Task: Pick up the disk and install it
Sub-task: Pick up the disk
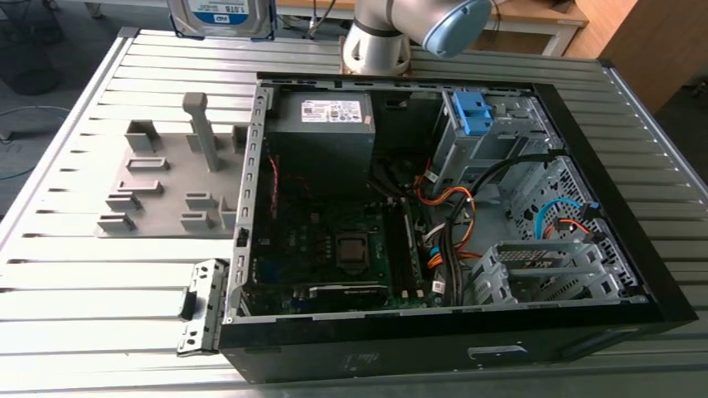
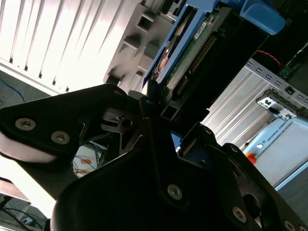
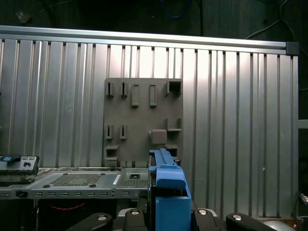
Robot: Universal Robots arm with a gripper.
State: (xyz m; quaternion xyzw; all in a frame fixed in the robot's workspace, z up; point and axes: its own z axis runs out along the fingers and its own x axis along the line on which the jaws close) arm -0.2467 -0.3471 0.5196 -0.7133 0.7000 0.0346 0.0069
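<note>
- Disk point(image 1: 221, 16): held aloft, on edge, above the surface point(image 1: 99, 274).
- Fingers point(image 2: 103, 103): clenched on the disk's blue-framed edge.
- Step, as judged: pick-up complete, installation not yet done.
- Open computer case point(image 1: 387, 352): well apart from the disk; seating likely calls for square alignment with a bay.

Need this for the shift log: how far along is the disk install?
Done: pickup; the gripper is shut on the disk, held above the table in the exterior view. In hand: the disk, gripped in both wrist views. Left: the install; the disk is outside the open computer case.
</note>
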